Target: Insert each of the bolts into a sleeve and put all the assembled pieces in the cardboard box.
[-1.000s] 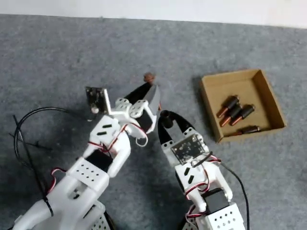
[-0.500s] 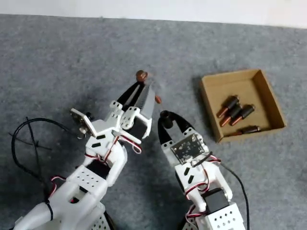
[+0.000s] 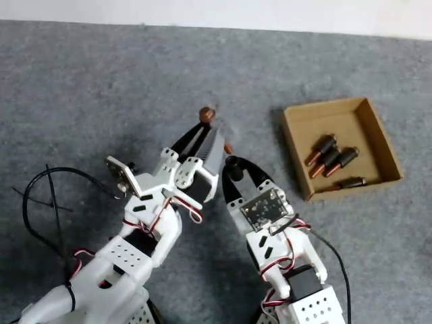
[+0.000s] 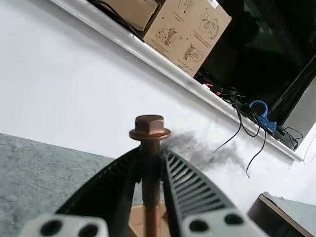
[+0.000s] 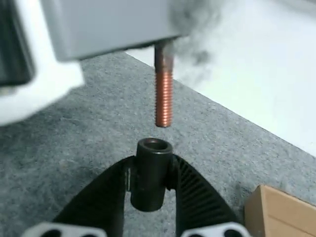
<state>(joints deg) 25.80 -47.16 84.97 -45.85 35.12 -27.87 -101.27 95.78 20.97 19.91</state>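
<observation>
My left gripper (image 3: 206, 135) is shut on a copper bolt (image 4: 149, 163), held upright with its hex head (image 3: 206, 114) above the fingertips. Its threaded end (image 5: 163, 98) hangs just above the open mouth of a black sleeve (image 5: 151, 170), with a small gap between them. My right gripper (image 5: 150, 177) is shut on that sleeve (image 3: 233, 167) and holds it upright beside the left gripper. The cardboard box (image 3: 381, 145) lies to the right with several assembled pieces (image 3: 331, 156) inside.
Grey carpet covers the table. A black cable (image 3: 40, 196) loops at the left beside the left arm. A pale wall edge (image 3: 270, 13) runs along the far side. Open carpet lies between the grippers and the box.
The left gripper has swung with the bolt, first left and back, then right again toward the sleeve, bringing the bolt's tip over it. The right arm has kept still.
</observation>
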